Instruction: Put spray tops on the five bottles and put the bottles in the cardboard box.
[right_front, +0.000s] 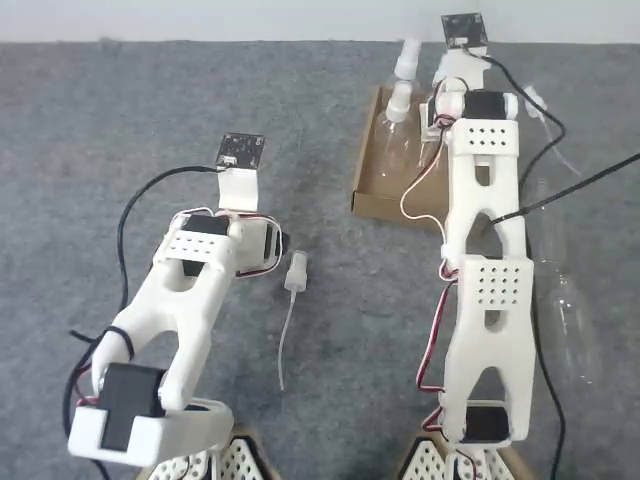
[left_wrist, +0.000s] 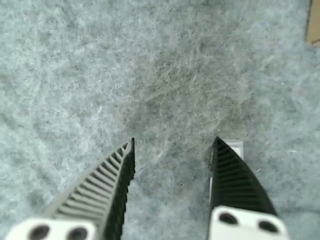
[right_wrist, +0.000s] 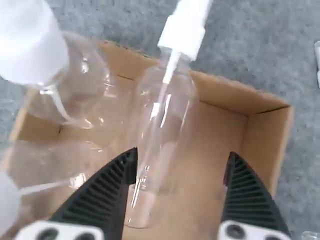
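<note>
Toppling threatens the bottle (right_wrist: 162, 110) in the cardboard box (right_wrist: 260, 107) if the right gripper (right_wrist: 182, 154), spread above it, clips it; left gripper (left_wrist: 174, 141) likewise apart.

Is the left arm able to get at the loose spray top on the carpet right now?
Probably yes. The spray top lies in the open beside the left arm, nothing on it, and the left gripper is open above carpet close by.
</note>
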